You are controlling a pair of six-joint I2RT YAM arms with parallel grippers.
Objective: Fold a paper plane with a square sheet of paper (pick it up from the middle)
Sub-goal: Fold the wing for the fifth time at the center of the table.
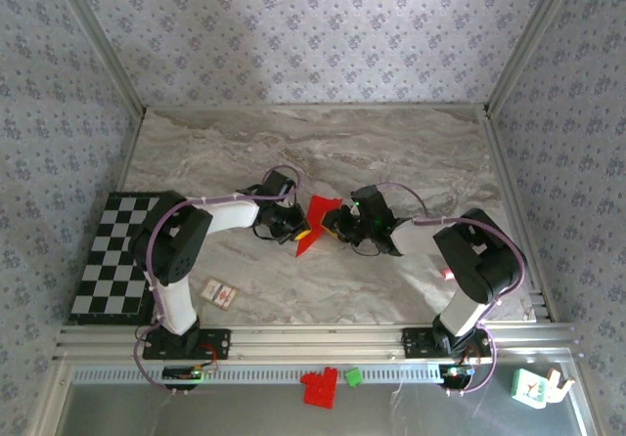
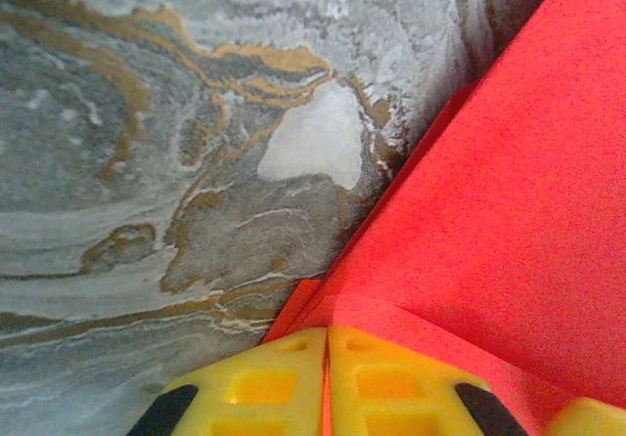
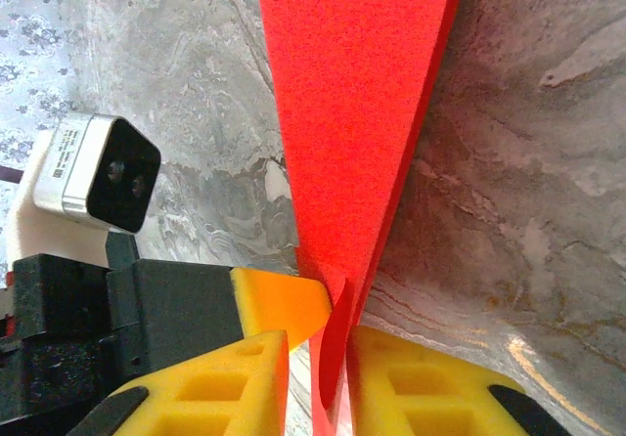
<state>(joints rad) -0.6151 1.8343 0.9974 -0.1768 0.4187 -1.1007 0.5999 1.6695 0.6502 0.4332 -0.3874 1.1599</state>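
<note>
pressed together, the left gripper's (image 2: 328, 348) yellow fingers (image 2: 254, 392) pinched a folded edge of the square sheet of paper (image 2: 509, 211), a red sliver showing in the seam between them. the right gripper's (image 3: 318, 358) fingers (image 3: 421, 387) stood narrowly apart with the paper's upright fold between them. a slit of table showed beside one pad, so they had not clamped it.

the marble table (image 1: 391, 152) carried everything. both arms reached inward over it from the near edge. the left arm (image 1: 215, 211) and the right arm (image 1: 440, 226) were each bent at the elbow and angled toward the middle, wrists low and facing one another. the sheet, creased into a narrow pointed shape, sat near the table's centre between the two grippers, its fold standing up rather than lying flat.

by the look of it, the paper would be very light, limp away from its folds and a little stiffer along them. a hard squeeze would probably crumple or tear it, and it might slip from smooth pads. the sound place to hold seemed to be the centre crease, where the layers were thickest.
</note>
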